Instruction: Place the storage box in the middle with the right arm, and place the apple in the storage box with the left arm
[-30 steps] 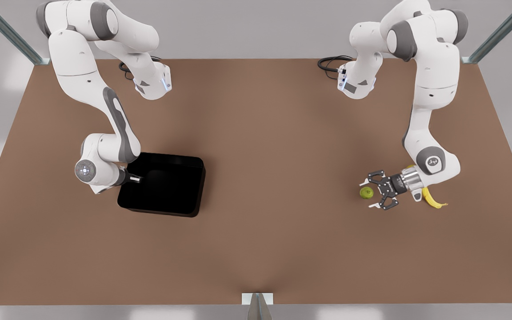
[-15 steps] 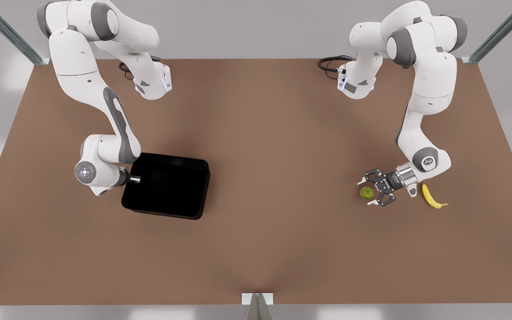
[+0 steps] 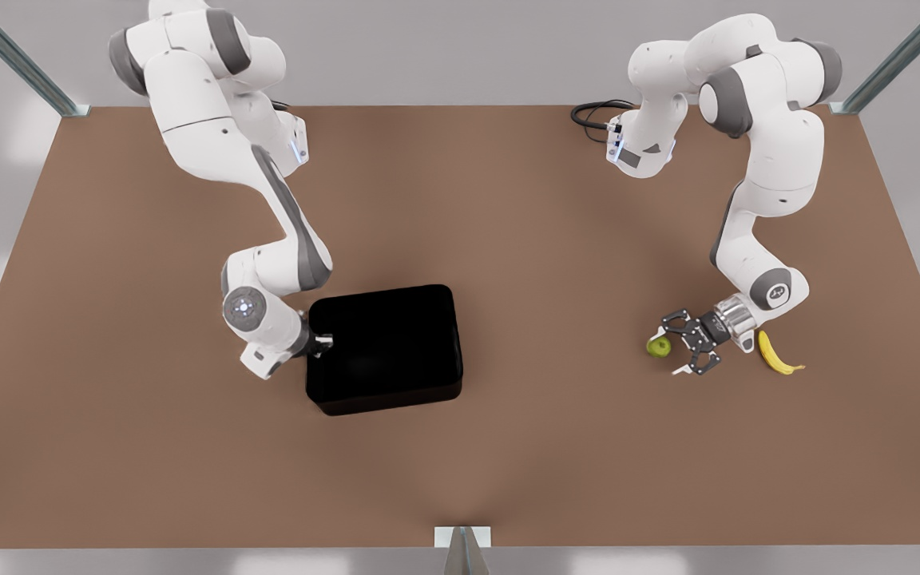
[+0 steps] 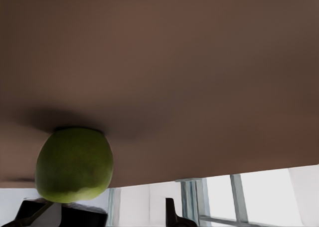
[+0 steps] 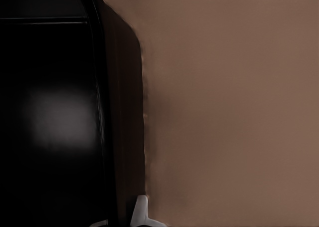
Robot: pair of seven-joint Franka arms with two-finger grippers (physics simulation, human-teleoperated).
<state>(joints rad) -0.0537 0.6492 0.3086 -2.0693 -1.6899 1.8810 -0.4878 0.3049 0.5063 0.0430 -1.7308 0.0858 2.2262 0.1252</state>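
Note:
The black storage box (image 3: 384, 347) rests on the brown table near its middle. My right gripper (image 3: 323, 342), slim and black, is shut on the box wall on the front view's left side. The right wrist view has that wall (image 5: 107, 137) running past one white fingertip (image 5: 141, 210) on its outer side. The yellow-green apple (image 3: 658, 346) lies on the table at the front view's right. My left gripper (image 3: 672, 346), the splayed claw, is open with its white tips on either side of the apple (image 4: 75, 164), which looms close in the left wrist view.
A yellow banana (image 3: 776, 356) lies just behind the left gripper's wrist, toward the front view's right. Black cables (image 3: 594, 114) sit at the table's back edge. Bare table (image 3: 556, 319) stretches between the box and the apple.
The right arm has slid the box toward the front view's right, from the table's left part to near its middle. The left gripper has drawn back a little from the apple.

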